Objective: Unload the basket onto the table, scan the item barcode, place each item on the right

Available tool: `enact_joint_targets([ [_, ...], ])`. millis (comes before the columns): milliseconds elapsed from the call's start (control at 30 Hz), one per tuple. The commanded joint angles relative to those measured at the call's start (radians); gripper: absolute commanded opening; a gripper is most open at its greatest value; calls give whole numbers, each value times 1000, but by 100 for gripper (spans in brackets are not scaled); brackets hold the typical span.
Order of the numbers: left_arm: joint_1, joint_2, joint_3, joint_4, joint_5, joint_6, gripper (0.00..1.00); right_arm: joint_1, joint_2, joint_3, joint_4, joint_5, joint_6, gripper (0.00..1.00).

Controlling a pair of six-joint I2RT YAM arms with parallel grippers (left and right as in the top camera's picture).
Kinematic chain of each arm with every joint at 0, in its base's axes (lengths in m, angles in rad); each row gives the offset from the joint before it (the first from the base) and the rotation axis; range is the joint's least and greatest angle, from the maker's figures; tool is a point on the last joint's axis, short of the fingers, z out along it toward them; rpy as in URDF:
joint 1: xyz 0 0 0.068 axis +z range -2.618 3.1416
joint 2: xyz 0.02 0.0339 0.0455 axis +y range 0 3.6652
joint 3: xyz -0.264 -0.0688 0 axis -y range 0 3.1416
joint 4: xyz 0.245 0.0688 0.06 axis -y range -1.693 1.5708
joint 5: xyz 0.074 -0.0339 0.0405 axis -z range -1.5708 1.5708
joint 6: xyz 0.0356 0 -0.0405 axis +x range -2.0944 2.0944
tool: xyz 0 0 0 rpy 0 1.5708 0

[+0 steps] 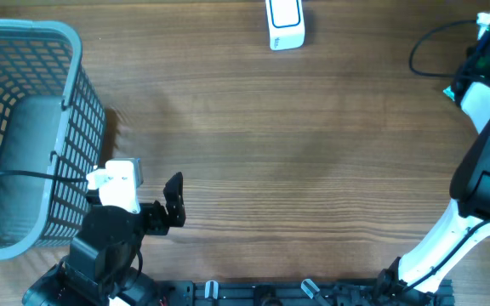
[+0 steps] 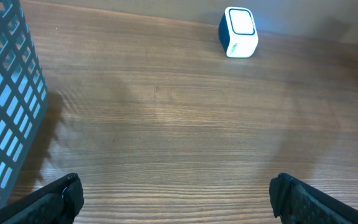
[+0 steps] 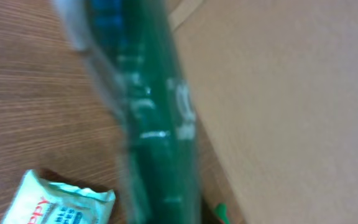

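A long green packet in clear plastic fills the right wrist view, very close and blurry. I think it is the item to scan. It is far over at the right side of the brown wooden table, beside a brown cardboard wall and near a small pale green packet. The right arm reaches there, but the right gripper's fingers do not show, so I cannot tell if it pinches the green packet. The left gripper hangs beside the grey plastic basket, fingers spread wide, holding nothing. The small white box scanner sits at the table's far edge, well apart. This looks like the picking-up step. Next, I think, the packet must be held tight, carried to the scanner, and turned so its barcode faces it.
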Motion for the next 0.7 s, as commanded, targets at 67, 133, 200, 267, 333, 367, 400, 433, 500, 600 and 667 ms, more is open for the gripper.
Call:
enact_joint_targets([
  [67,-1,0,15,3,-16,12,100,-3,-5,12,5,-19,40,31],
  [133,-1,0,15,3,-16,12,100,0,-5,12,6,8,37,38],
  [200,-1,0,15,3,-16,12,100,2,-10,12,13,48,33,51],
  [267,-1,0,15,3,-17,12,100,2,-22,12,13,68,33,65],
  [333,-1,0,15,3,-16,12,100,3,-50,12,13,68,37,77],
  [367,-1,0,15,3,-16,12,100,8,-67,12,13,68,36,78],
  [400,-1,0,15,3,-16,12,100,10,-85,12,13,64,36,78],
  [433,-1,0,15,3,-16,12,100,13,-106,12,13,61,36,78],
  [500,-1,0,15,3,-16,12,100,21,-145,12,8,60,39,78],
  [600,-1,0,15,3,-16,12,100,43,-217,12,-5,57,81,80],
  [667,-1,0,15,3,-16,12,100,78,-294,12,-44,41,159,83],
])
